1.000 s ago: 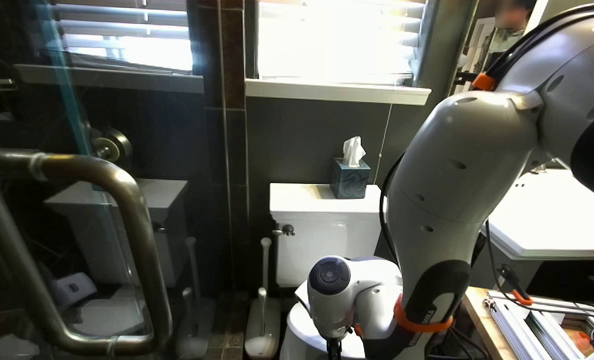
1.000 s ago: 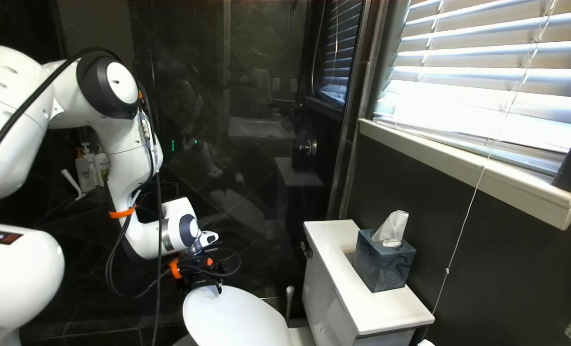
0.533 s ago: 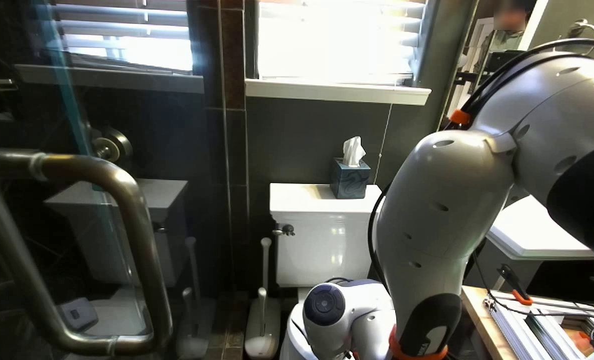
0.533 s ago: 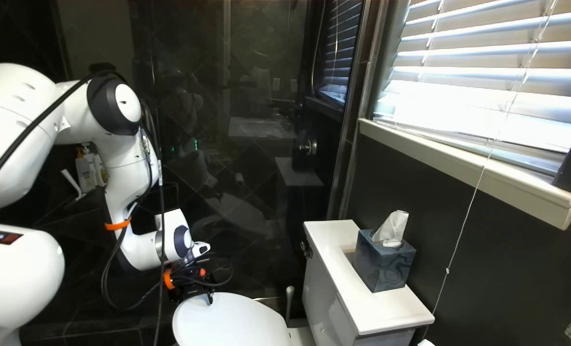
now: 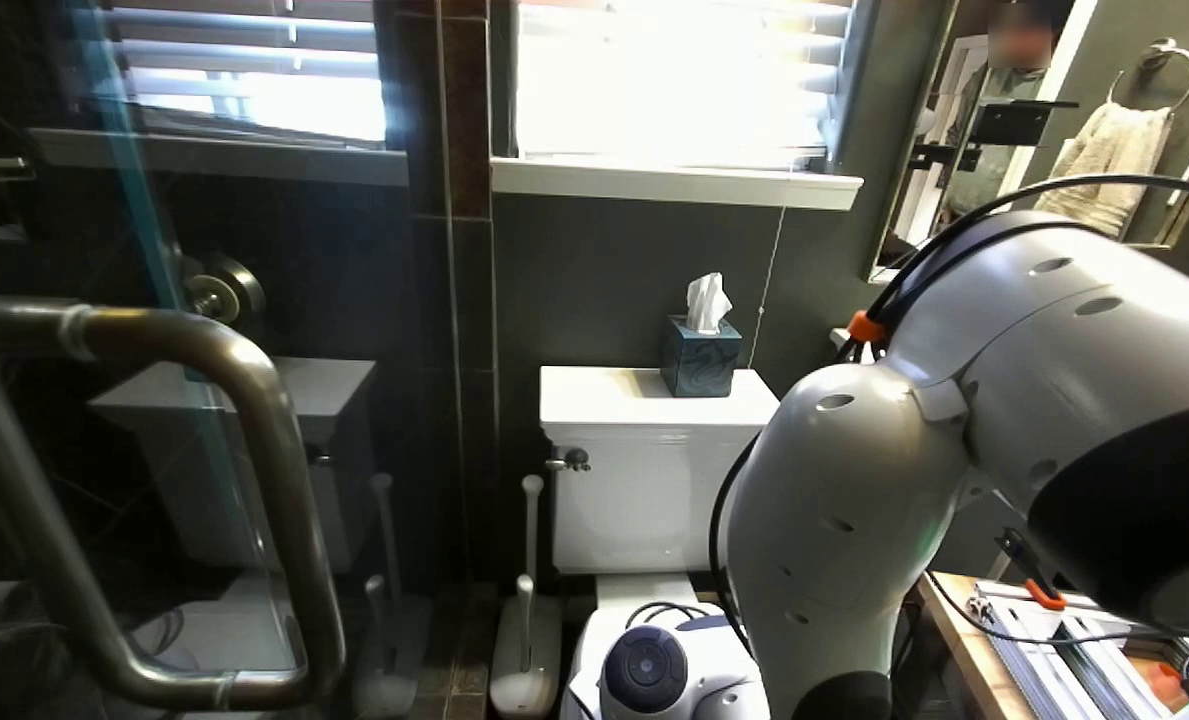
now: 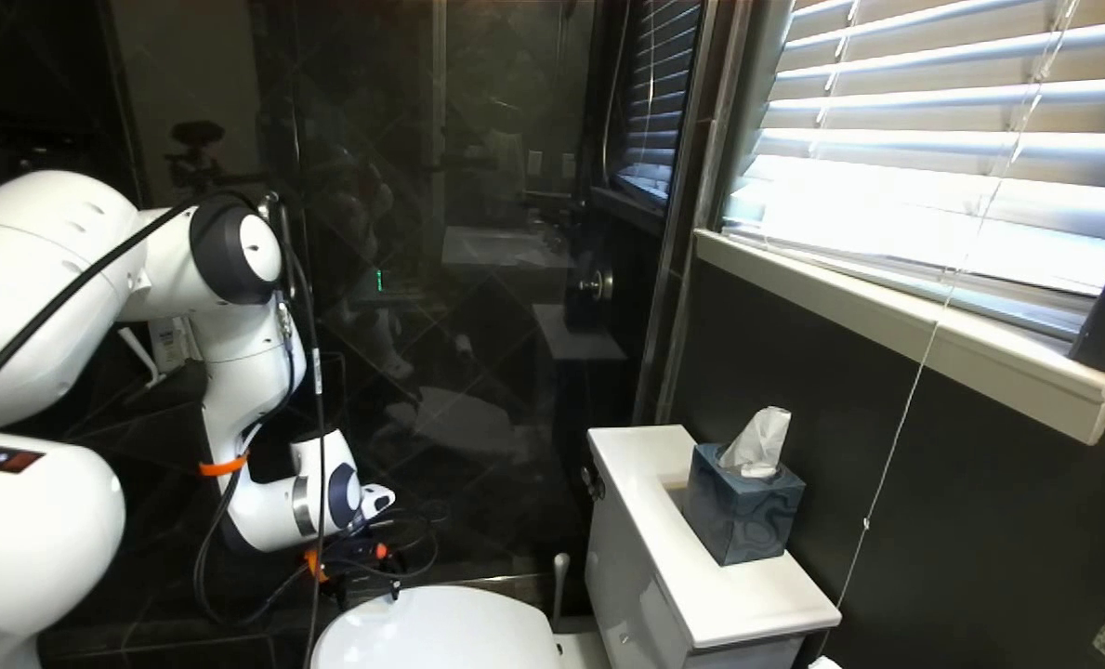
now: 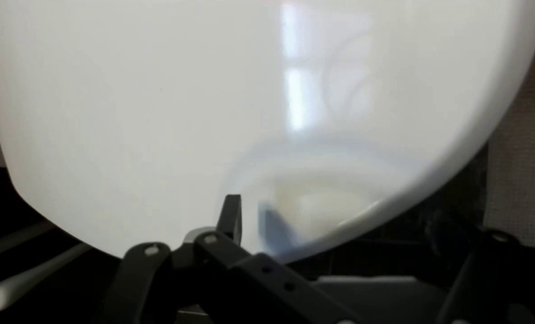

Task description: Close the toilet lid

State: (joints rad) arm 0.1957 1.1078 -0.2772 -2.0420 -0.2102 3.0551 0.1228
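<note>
The white oval toilet lid (image 6: pixel 450 627) is hinged by the tank and leans low, nearly flat, in an exterior view. Its lower part is cut off by the frame, so I cannot tell whether it touches the bowl. In an exterior view a strip of it (image 5: pixel 586 648) shows beside the arm. The lid (image 7: pixel 159 112) fills most of the wrist view. My black gripper (image 7: pixel 336 235) is open at the lid's free edge. One finger lies against or just over the lid's upper face; the opposite fingertip is not visible. The gripper (image 6: pixel 366 583) also shows at that edge, partly hidden.
The white tank (image 5: pixel 644 490) carries a blue tissue box (image 5: pixel 701 357). Toilet brushes (image 5: pixel 525 640) stand beside the toilet. A glass shower door with a metal handle (image 5: pixel 244 360) is at the left. A wooden table (image 5: pixel 964 620) with metal rails stands at the right.
The arm and gripper have moved down steadily. The lid's free edge has sunk with them, so the lid lies flatter. More of the tank and toilet back shows beside the arm.
</note>
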